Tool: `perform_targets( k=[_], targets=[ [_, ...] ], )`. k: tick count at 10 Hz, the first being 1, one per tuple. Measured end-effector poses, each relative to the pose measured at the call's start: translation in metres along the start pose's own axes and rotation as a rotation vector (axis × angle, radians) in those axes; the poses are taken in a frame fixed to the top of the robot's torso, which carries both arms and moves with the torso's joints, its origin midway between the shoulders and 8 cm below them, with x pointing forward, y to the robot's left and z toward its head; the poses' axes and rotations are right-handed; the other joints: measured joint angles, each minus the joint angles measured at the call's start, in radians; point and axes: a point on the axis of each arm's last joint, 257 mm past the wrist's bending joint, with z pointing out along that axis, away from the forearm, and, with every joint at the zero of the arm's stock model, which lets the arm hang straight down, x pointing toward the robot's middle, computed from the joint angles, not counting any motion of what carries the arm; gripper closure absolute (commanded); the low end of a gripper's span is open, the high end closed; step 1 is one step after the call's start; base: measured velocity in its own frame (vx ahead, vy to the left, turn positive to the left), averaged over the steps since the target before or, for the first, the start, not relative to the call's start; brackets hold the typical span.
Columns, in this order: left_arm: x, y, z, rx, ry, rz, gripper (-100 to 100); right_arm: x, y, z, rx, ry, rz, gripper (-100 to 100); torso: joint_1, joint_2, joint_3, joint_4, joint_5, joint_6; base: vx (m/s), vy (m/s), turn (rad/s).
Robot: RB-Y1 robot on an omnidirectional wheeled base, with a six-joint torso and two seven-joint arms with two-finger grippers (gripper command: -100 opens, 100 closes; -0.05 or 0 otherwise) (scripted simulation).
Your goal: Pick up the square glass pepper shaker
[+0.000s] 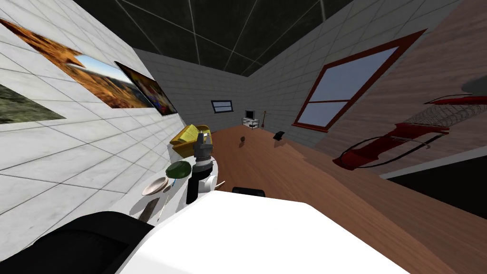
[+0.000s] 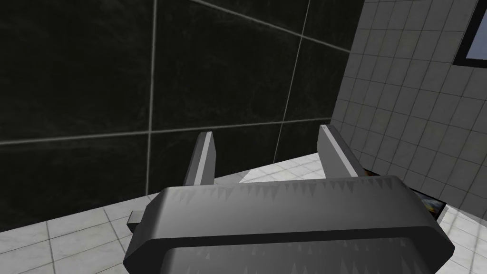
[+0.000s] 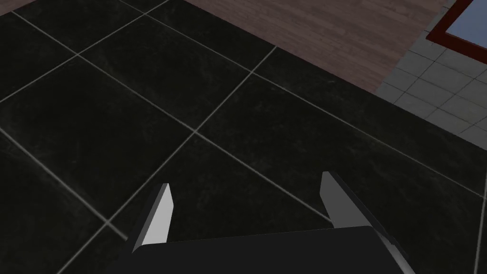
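The left gripper stands left of centre in the head view, fingers spread apart; the right gripper gapes likewise; at lower left a white counter bears a green bowl and a beige bowl; I cannot tell which item there is the pepper shaker.

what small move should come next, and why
Probably tip the left tool down toward the white counter. Its open fingers face a dark tiled surface, while the green bowl and pale bowl sit on the counter near that arm. Anything to grasp is likelier down there.
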Motion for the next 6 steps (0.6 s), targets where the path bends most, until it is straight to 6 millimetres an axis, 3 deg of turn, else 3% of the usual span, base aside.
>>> perform_targets(
  k=[6],
  targets=[
    [0.000, 0.000, 0.000, 0.000, 0.000, 0.000, 0, 0.045, -0.049, -0.014, 0.111, 0.110, -0.130, -100, 0.000, 0.000, 0.000, 0.000, 0.000, -0.001, -0.010, 0.022, -0.380]
  ],
)
